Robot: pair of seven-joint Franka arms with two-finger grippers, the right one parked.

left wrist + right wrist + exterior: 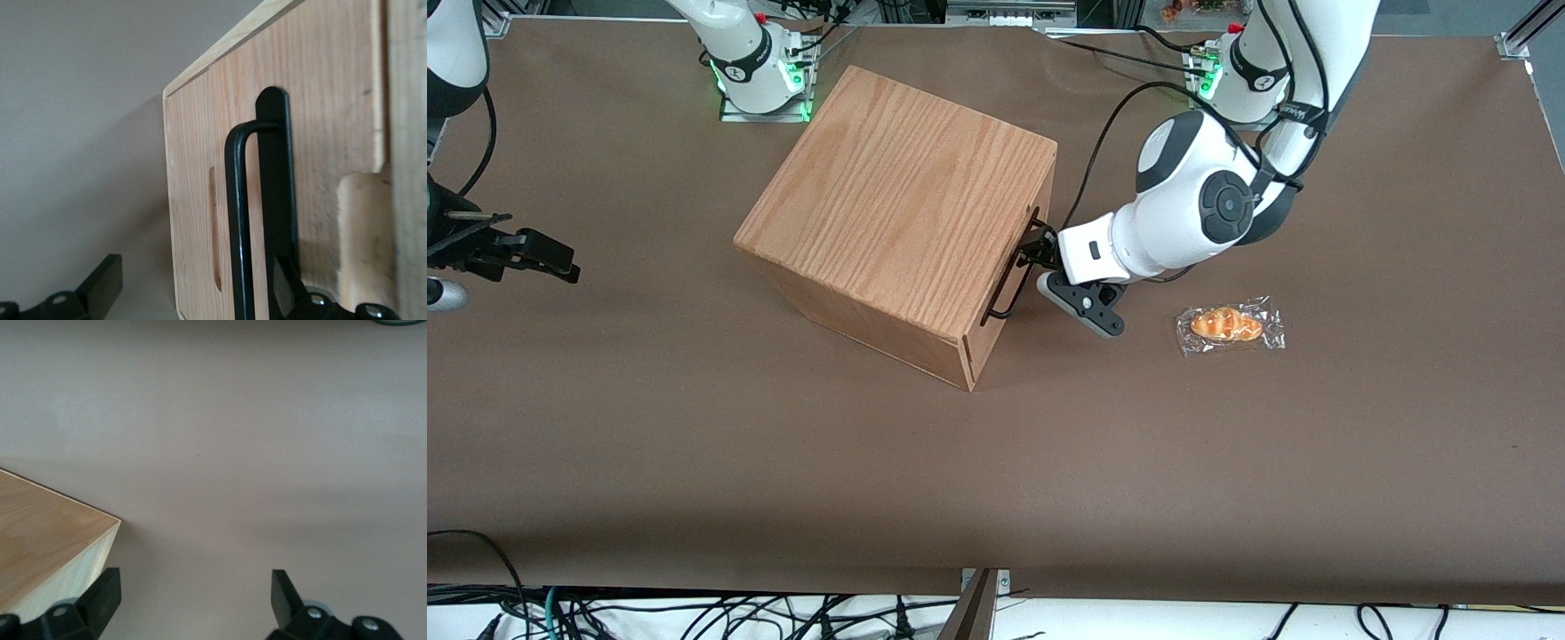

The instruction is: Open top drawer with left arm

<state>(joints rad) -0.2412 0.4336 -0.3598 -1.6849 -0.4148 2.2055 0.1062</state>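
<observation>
Nearest the front camera, the large oak-grain cabinet box (898, 209) carries the shut light-wood top drawer (220, 200). At its thin black wire handle (1009, 283), the small black two-finger tool (1040, 253) straddles open. Closing off-centre could slip; a wrapped bread roll (1230, 324) lies at four o'clock.

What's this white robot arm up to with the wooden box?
The left arm has brought its gripper up to the thin black handle on the front of the wooden cabinet, with open fingers on either side of it. The top drawer looks closed, not yet pulled. A wrapped bread roll lies on the table nearby.
</observation>
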